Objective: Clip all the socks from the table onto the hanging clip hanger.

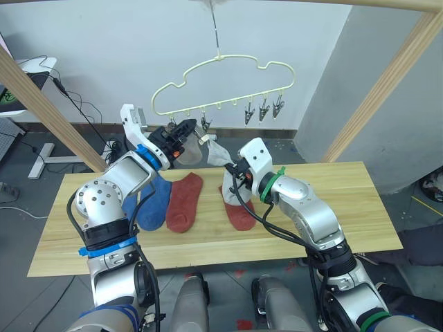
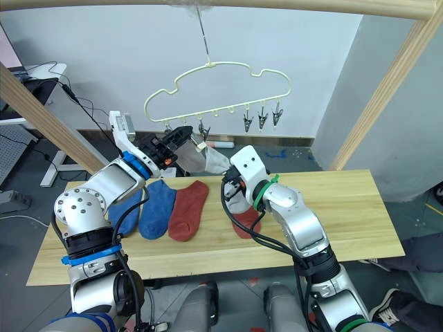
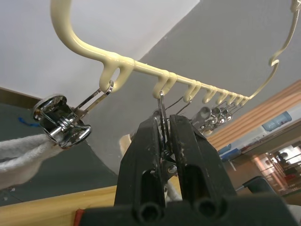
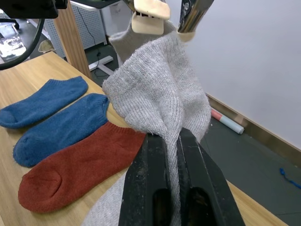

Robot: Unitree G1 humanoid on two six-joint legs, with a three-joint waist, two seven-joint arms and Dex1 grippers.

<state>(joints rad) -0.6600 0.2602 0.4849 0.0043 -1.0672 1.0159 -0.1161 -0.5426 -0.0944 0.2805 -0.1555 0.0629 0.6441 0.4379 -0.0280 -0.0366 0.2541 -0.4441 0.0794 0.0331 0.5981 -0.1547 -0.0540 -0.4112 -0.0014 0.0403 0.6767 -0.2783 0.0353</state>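
- Head views: nearest the camera, both arms reach up from the front edge of the table (image 1: 360,207), a long top of light wood planks.
- Two blue socks (image 1: 154,200) lie side by side on the table's left part; a rust-red sock (image 1: 184,202) is just beside them, a second rust-red sock (image 1: 240,213) further right, with a light grey sock (image 2: 239,202) overlapping it.
- Clip hanger (image 1: 221,86), pale cream wire, hangs by its hook above the table's far edge; three clips (image 1: 263,111) dangle free toward its right end.
- Left gripper (image 1: 185,131) is raised to the hanger's lower bar near the left-middle clips.
- Right gripper (image 1: 233,171) is well above the table, pinching a hanging light grey sock (image 1: 216,153), which runs up toward the left gripper.
- Left wrist view: black fingers (image 3: 146,160) are closed tight on a metal clip (image 3: 162,123) hanging from a loop of the hanger bar. The neighbouring clip (image 3: 61,125) bites a pale fabric edge.
- Right wrist view: fingers (image 4: 150,188) are closed on a fold of the grey sock, whose top is at a clip (image 4: 195,12) held open. Blue and rust-red socks lie on the wood behind.
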